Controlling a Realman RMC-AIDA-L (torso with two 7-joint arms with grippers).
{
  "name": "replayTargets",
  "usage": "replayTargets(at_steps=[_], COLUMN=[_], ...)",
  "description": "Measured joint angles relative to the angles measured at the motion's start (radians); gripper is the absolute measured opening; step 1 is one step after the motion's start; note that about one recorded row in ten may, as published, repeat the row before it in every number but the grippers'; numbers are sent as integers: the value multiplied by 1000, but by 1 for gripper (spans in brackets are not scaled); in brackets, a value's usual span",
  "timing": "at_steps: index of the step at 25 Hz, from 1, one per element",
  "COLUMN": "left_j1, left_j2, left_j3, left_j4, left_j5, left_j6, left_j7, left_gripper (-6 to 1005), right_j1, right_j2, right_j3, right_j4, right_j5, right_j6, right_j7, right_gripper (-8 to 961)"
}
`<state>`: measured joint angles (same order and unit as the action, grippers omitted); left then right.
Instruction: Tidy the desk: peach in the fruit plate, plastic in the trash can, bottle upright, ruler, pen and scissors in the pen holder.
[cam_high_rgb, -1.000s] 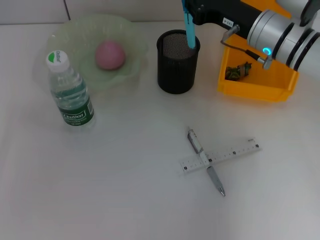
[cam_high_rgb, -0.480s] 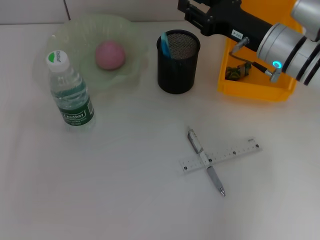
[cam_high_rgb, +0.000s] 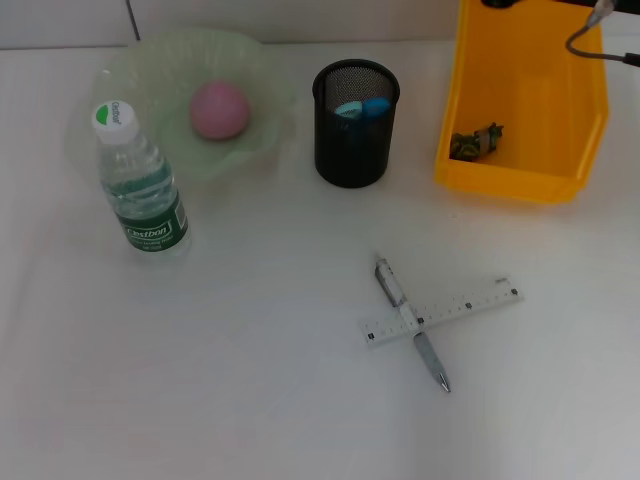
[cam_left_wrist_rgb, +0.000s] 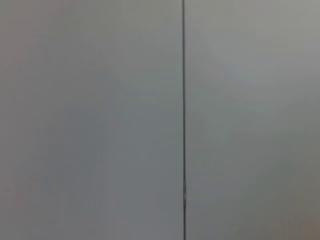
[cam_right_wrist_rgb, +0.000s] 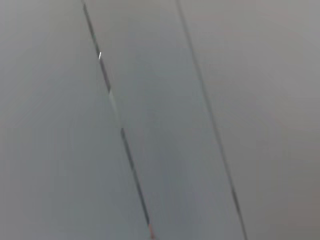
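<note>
In the head view a pink peach (cam_high_rgb: 220, 110) lies in the pale green fruit plate (cam_high_rgb: 140, 70) at the back left. A water bottle (cam_high_rgb: 140, 185) stands upright in front of the plate. The black mesh pen holder (cam_high_rgb: 355, 135) holds blue-handled scissors (cam_high_rgb: 362, 107). A grey pen (cam_high_rgb: 410, 322) lies on the table with a white ruler (cam_high_rgb: 442, 310) crossed over it. A crumpled piece of plastic (cam_high_rgb: 476, 140) lies in the orange trash can (cam_high_rgb: 520, 180). Neither gripper shows; only a cable of the right arm shows at the top right. Both wrist views show blank grey surfaces.
The white table (cam_high_rgb: 250, 380) spreads in front of the bottle and to the left of the pen and ruler. The trash can stands at the back right, next to the pen holder.
The right arm let the blue scissors drop into the pen holder and pulled back up and to the right, out of the head view. The scissors now rest inside the holder.
</note>
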<state>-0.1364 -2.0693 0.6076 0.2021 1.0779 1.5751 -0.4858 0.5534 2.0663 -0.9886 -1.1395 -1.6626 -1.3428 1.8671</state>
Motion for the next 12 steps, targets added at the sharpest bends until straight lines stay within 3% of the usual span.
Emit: replayTargets(at_steps=[3,7,9,12], left_j1=[1,1,1,1], left_j2=[0,2,2,4], left_j3=[-4,-2,5,31], left_j4=[-16,-25,-26,-26], left_j5=[0,5,6,11], left_j6=[-4,-13,-18,-30], left_j7=[0,-5,-11,-28], left_gripper=[799,829,829,829], right_j1=[70,234,290,318], right_j2=[-18,-37,-22,6], right_j3=[-3,-49,-114,-222], right_j4=[-207,-282,-282,-280], right_j5=[-299,-616,-771,-869], right_j6=[-199,-546,-639,-638], right_j7=[222,241,169,98], right_gripper=[797,842,841,841])
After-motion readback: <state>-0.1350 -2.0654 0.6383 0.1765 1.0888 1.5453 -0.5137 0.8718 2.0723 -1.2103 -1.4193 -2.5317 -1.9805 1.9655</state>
